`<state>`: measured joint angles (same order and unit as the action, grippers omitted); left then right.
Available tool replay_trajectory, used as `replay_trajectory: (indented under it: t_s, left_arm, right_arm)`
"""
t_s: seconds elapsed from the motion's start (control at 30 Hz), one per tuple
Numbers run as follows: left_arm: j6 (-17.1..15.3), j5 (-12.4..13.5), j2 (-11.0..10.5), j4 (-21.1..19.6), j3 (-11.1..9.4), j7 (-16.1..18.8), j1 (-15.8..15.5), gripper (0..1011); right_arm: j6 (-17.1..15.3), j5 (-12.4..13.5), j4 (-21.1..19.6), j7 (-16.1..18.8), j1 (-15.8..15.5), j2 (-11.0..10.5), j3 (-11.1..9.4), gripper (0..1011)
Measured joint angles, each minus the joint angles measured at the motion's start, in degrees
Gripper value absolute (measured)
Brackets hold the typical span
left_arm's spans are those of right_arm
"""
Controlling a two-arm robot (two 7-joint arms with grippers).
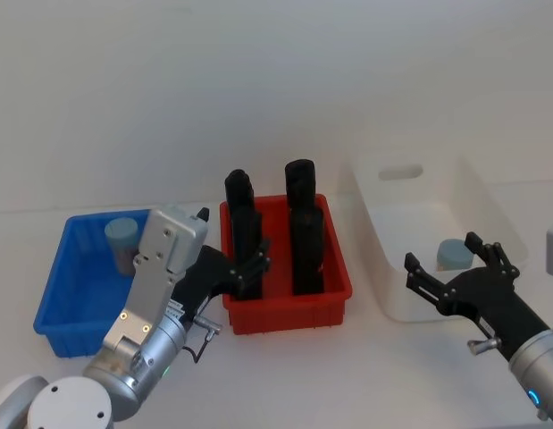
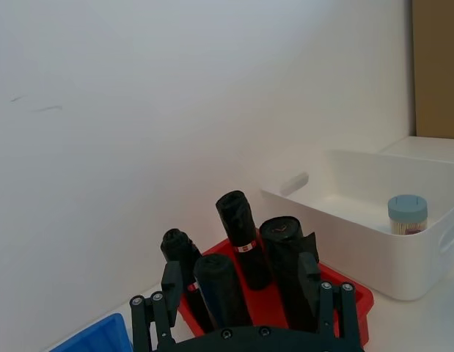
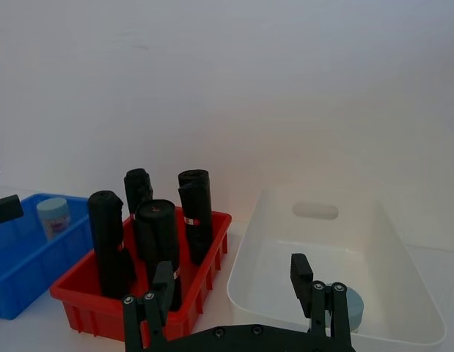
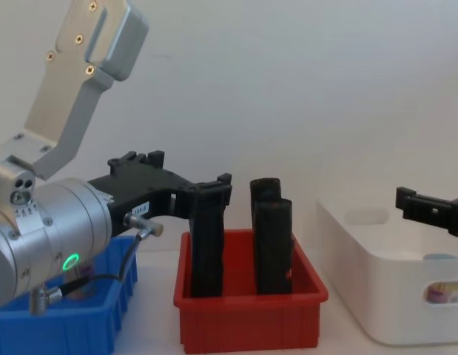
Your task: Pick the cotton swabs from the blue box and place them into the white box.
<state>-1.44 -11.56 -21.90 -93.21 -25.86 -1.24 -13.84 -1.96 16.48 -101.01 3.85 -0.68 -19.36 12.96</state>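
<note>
— Step in hand?
— Between transfers, I judge. One jar of cotton swabs (image 2: pixel 408 213) sits in the white box (image 1: pixel 383 268), lower right of head view, below my right pincer (image 1: pixel 446 252): open, empty.
— Remaining?
— Second jar (image 1: pixel 121 237), far corner of the blue box (image 1: pixel 57 295), left of frame. My left pincer (image 2: pixel 240 275), spread and empty, hangs by the red bin (image 1: pixel 285 313). Next: shift left over that jar, descend.

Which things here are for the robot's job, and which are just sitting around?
For the job:
- cotton swabs jar in the blue box
- second cotton swabs jar, already in the white box
- left gripper and right gripper, both open

Just sitting there:
- red bin
- black rolls standing in it
</note>
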Motion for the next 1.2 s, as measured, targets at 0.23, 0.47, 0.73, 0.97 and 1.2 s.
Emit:
replay_trajectory:
  t_s: [0.23,0.47,0.73,0.97,1.2]
  left_arm:
    - [0.66,0.12,0.03,0.07,-0.17,0.59,0.27,1004]
    - [0.66,0.12,0.00,0.07,-0.17,0.62,0.26,1004]
    - [0.66,0.09,0.00,0.04,-0.17,0.62,0.25,1004]
    - [0.65,0.08,0.00,0.03,-0.17,0.62,0.25,1004]
    - [0.65,0.07,0.00,0.03,-0.16,0.61,0.25,1004]
  right_arm:
    - [-0.04,-0.03,-0.22,-0.05,-0.17,0.01,0.01,1001]
    - [-0.03,-0.03,-0.23,-0.05,-0.17,0.02,-0.02,1002]
    - [0.00,-0.03,-0.10,0.09,-0.05,0.04,-0.08,1001]
    - [0.15,-0.28,1.70,2.02,1.21,0.16,-0.27,1002]
    - [0.63,-0.88,5.40,5.46,3.99,0.75,-0.43,1002]
